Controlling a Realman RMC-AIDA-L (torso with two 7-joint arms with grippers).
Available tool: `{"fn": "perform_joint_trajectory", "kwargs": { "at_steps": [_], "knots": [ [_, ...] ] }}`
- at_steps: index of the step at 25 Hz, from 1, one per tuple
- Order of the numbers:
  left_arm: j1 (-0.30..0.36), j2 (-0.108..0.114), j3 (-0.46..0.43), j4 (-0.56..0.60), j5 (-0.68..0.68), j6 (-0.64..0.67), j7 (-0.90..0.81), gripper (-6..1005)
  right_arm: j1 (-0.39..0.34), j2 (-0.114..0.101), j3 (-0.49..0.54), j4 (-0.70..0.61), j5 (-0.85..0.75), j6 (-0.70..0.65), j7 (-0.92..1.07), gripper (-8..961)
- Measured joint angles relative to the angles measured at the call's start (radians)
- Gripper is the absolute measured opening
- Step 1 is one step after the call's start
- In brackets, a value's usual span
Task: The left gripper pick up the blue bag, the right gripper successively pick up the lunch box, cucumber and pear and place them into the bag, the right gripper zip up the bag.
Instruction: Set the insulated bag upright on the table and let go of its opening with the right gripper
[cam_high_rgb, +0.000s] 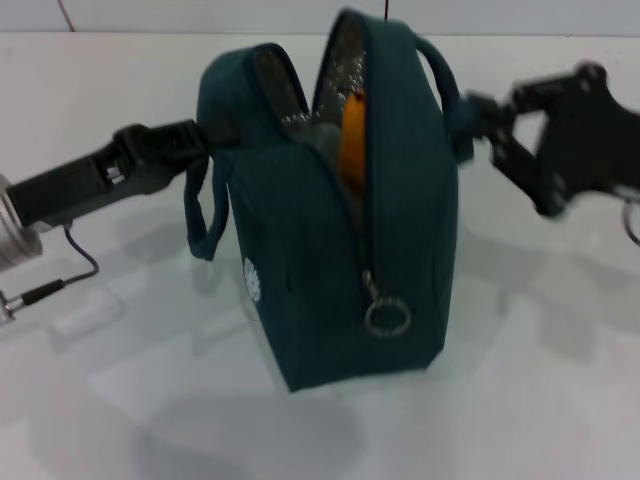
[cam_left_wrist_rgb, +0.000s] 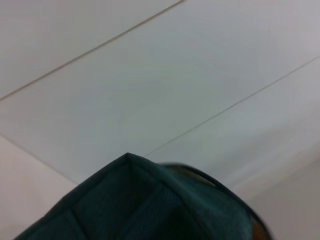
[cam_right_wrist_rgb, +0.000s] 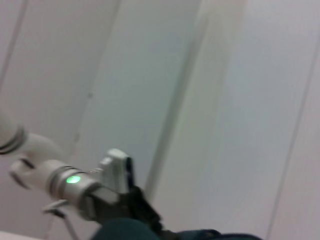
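— Holding the bag (cam_high_rgb: 330, 250) upright is the whole point of my left gripper (cam_high_rgb: 205, 135) right now. It grips the fabric at the bag's upper left edge, clamped on it, so the mouth faces up and stays spread.

— And what's inside?

— I see the pear (cam_high_rgb: 352, 140), orange-yellow, showing through the gap against the foil lining. The box and cucumber I can't make out; I judge they sit lower down, hidden.

— Zipper?

— Open most of the way. The ring pull (cam_high_rgb: 387, 317) hangs low on the front seam, so the zipping is left to do, I'd say.

— Your right gripper (cam_high_rgb: 480, 118)?

— It's at the bag's upper right, by the handle (cam_high_rgb: 440, 75), gripping the bag. It's blurred, but its fingers are closed on the bag.
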Motion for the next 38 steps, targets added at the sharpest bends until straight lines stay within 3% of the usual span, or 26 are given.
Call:
{"fn": "perform_joint_trajectory", "kwargs": {
  "at_steps": [5,9,18,22,30,38],
  "knots": [
    [0.008,0.000,0.001,-0.048,0.013,-0.030,0.029,48,-0.039,-0.008,0.085,0.008,-0.065,-0.165,0.005,58],
    [0.003,-0.001,0.001,-0.068,0.013,-0.050,0.048,48,-0.051,-0.002,0.135,0.013,-0.077,-0.176,0.006,58],
    [-0.129,-0.004,0.038,-0.141,0.012,-0.080,0.096,48,-0.010,0.001,0.225,0.024,-0.073,-0.095,-0.003,57],
    [-0.172,-0.004,0.102,-0.170,0.014,-0.128,0.116,48,-0.006,0.000,0.239,-0.011,-0.094,-0.109,0.000,57],
    [-0.095,-0.005,0.212,-0.219,0.012,-0.322,0.152,48,-0.011,0.002,0.167,0.079,-0.227,-0.115,-0.003,57],
    [-0.058,-0.005,0.212,-0.234,0.004,-0.315,0.165,49,-0.007,0.005,0.155,0.113,-0.230,-0.166,-0.008,57]
  ]
}}
